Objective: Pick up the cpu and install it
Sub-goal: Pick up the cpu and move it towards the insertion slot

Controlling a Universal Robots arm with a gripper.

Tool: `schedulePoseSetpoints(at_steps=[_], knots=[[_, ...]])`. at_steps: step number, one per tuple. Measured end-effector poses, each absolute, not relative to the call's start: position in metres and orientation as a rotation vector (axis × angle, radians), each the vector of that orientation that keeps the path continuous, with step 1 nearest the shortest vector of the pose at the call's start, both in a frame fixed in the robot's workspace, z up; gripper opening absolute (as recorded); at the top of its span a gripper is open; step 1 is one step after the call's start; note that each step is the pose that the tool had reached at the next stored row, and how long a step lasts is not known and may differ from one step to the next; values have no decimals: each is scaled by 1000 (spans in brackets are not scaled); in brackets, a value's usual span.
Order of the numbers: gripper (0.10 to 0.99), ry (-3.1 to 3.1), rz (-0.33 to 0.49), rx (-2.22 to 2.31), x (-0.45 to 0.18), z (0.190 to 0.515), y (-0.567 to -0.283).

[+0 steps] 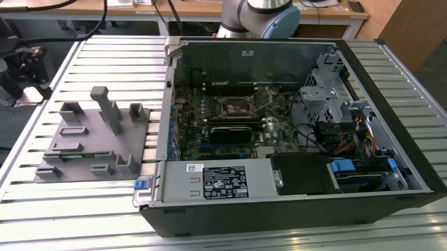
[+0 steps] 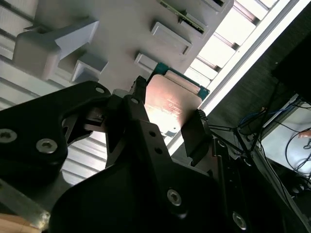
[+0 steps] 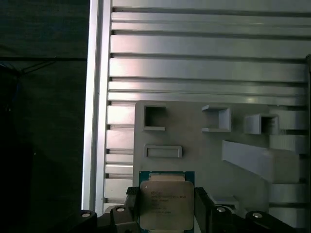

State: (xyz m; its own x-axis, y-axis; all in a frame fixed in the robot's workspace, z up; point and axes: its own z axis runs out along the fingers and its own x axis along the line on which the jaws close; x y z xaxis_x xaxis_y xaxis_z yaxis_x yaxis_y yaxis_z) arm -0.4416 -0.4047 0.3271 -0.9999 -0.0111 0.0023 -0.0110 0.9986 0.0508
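The claw (image 2: 167,107) is closed on the cpu (image 3: 166,203), its fingers still wide apart. One black finger (image 2: 136,104) sits on each of two opposite edges, as both wrist views show. The cpu hangs in the air with its shiny top up. It is over the grey plate (image 3: 204,155), just inside the plate's edge that runs beside the table's (image 1: 104,57) edge on the exterior view's left. I think the step in hand is carrying the chip. To do it well, the squeeze should be firm enough that the chip cannot slip, but not hard. Only thin edges are held, so the chip should be level, not tipped, and moved slowly with no jerks. Its underside should touch nothing. The socket (image 1: 236,108) sits inside the open computer case (image 1: 391,172), beside the plate.
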Motion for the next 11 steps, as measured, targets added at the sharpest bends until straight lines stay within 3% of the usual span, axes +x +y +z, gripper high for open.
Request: schedulePoseSetpoints(at_steps=[11], knots=[[541,-3138,-81,17,-442,377,-405]])
